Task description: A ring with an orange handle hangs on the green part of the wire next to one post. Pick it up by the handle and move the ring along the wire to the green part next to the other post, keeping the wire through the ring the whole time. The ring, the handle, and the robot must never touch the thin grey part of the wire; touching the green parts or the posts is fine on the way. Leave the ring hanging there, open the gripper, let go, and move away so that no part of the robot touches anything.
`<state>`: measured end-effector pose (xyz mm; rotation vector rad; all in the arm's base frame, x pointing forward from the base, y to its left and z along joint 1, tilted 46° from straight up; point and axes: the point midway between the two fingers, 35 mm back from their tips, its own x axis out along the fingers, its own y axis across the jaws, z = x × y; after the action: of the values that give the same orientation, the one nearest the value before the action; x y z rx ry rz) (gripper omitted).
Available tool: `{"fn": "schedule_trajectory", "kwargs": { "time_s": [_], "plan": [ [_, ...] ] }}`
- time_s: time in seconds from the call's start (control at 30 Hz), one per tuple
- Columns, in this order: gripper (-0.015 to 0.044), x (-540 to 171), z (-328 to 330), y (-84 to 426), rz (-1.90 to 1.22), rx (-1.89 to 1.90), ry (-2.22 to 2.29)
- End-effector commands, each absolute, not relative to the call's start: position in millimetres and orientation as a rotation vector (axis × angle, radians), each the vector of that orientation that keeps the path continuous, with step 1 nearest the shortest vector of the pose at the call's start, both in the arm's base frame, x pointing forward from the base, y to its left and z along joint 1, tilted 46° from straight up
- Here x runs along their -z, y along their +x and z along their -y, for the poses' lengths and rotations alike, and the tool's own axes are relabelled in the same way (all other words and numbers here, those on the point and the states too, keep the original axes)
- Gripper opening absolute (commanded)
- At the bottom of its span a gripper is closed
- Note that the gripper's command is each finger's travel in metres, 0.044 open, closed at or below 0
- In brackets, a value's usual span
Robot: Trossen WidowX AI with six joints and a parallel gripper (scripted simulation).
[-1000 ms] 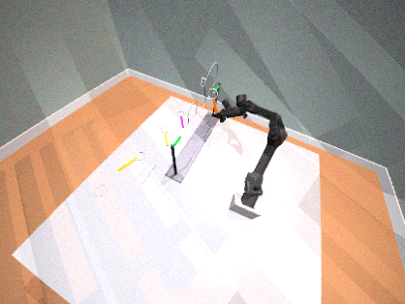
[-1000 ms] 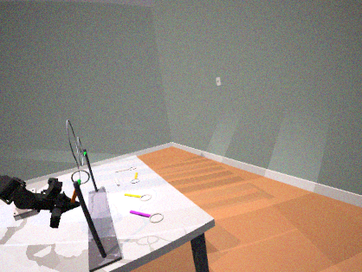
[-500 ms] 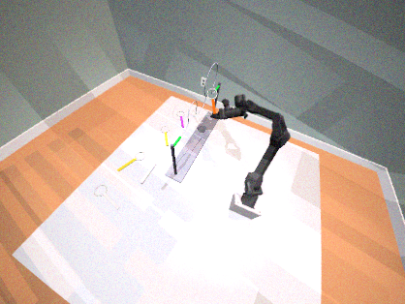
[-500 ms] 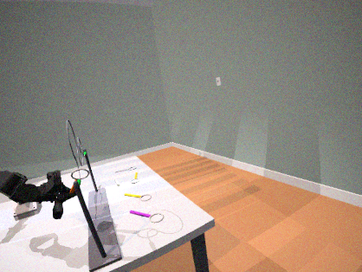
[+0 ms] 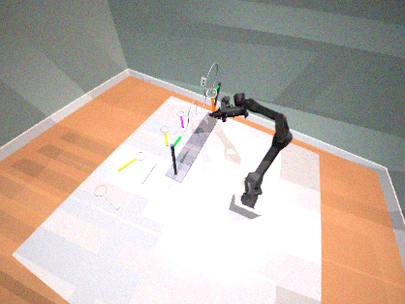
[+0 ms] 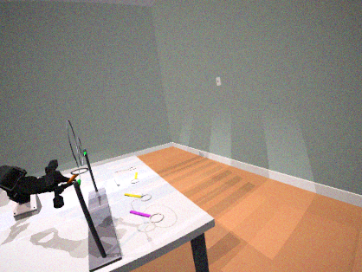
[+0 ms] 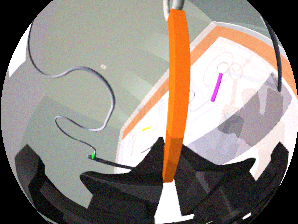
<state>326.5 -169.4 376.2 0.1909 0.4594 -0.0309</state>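
My gripper point(image 5: 213, 115) point(image 7: 165, 140) is shut on the orange handle point(image 5: 213, 105) point(image 6: 72, 178) point(image 7: 179, 75). The ring point(image 6: 79, 174) is at the handle's upper end and lies strongly tilted in the exterior view. It is close to the green part point(image 6: 78, 182) on the post point(image 6: 90, 221) nearer that camera. The grey wire point(image 6: 69, 130) point(image 7: 111, 95) runs down to the ring and seems to pass through it; contact cannot be told. The other green part point(image 5: 177, 141) point(image 6: 85, 153) point(image 7: 93, 155) is on the other post point(image 5: 174, 160) point(image 6: 92, 171). Most of the ring is cut off in the wrist view.
Both posts stand on a grey base strip point(image 5: 196, 140) point(image 6: 101, 225). Beyond it on the white table lie a purple-handled ring point(image 5: 182, 121) point(image 6: 139, 214) point(image 7: 217, 87), yellow-handled rings and some faint pale ones. The wire's tall grey loop rises between the posts.
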Motion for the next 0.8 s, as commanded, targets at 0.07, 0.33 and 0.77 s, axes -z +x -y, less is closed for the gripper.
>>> {"fn": "schedule_trajectory", "kwargs": {
  "time_s": [0.07, 0.33, 0.77],
  "plan": [
    [-0.015, -382.3, 147.8, 326.6, -0.45, -0.012, 0.316],
    [-0.015, -390.8, 127.0, 327.5, -0.441, -0.052, 0.461],
    [-0.015, -406.4, 102.4, 328.4, -0.429, -0.103, 0.647]
  ]
}}
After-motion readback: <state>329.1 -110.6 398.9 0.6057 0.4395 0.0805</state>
